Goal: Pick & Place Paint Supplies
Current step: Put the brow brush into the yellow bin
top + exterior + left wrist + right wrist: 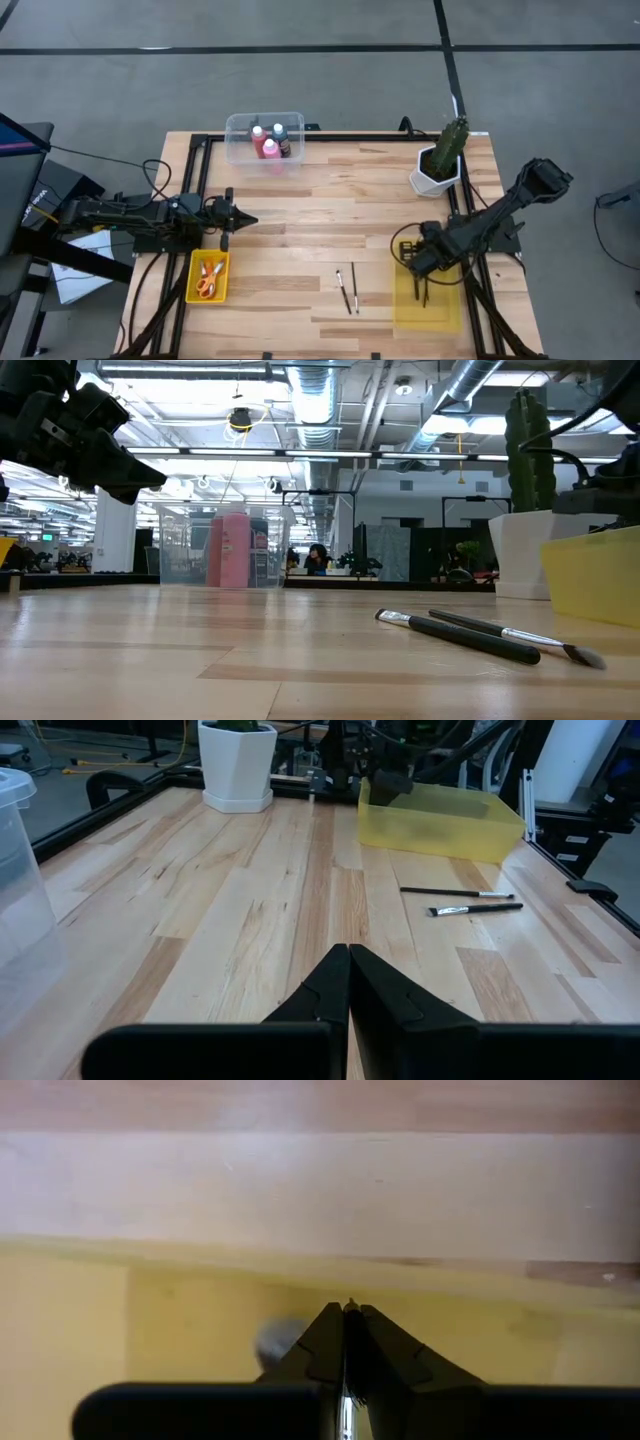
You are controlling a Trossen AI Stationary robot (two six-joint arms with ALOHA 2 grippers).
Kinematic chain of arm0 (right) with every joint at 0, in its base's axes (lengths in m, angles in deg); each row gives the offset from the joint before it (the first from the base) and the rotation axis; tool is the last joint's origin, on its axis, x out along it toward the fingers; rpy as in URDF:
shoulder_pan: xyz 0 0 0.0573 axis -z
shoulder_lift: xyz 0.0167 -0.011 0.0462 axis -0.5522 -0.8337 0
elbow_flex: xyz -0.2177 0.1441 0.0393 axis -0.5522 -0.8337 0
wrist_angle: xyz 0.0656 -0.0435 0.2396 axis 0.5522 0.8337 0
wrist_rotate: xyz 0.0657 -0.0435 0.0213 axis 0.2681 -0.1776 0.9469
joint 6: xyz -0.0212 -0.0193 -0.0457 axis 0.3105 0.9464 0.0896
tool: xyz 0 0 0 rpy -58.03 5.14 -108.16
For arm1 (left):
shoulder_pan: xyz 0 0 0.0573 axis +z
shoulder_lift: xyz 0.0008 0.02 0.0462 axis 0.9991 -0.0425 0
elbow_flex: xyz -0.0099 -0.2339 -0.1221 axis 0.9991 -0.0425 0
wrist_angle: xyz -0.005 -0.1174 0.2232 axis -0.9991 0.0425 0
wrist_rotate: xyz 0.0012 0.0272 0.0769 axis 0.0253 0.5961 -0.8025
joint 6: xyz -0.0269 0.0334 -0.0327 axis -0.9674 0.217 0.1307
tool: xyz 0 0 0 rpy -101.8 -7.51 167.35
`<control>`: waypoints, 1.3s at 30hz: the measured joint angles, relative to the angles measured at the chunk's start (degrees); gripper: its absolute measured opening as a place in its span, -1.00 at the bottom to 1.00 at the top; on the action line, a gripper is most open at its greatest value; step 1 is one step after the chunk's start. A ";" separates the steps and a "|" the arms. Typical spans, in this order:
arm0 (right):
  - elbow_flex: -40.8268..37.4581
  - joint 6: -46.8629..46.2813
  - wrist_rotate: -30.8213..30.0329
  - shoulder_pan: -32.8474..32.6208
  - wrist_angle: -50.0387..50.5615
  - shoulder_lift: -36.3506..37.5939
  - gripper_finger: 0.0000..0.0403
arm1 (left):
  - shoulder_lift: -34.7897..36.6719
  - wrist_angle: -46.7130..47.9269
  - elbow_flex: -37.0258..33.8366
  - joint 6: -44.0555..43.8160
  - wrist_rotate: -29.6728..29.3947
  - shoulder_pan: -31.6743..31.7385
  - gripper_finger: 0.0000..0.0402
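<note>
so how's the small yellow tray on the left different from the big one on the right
The small yellow tray is a deeper, opaque yellow and holds orange-handled scissors. The large yellow tray is paler and see-through, and the right end effector reaches into it. The left end effector is not over the small tray. Both are rectangular and sit near the table's front edge.

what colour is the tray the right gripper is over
Yellow, see-through. The tray shows best in the high view, with the right gripper above it.
</note>
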 joint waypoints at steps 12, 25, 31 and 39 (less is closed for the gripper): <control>0.06 0.96 -1.49 2.55 -1.78 0.00 -0.92 | 0.00 0.00 0.00 0.00 -0.07 0.00 -1.00; 0.06 -0.10 -4.13 1.25 -2.97 0.00 -0.80 | 0.00 0.00 0.00 0.01 -0.28 0.00 -1.00; 0.06 -2.42 -4.45 -0.35 -2.41 0.00 -0.79 | 0.00 0.00 0.00 0.02 -0.24 -0.02 -1.00; 0.06 -2.05 -4.90 -1.63 -2.09 0.00 -0.72 | 0.01 0.00 0.00 0.01 -0.22 -0.01 -1.00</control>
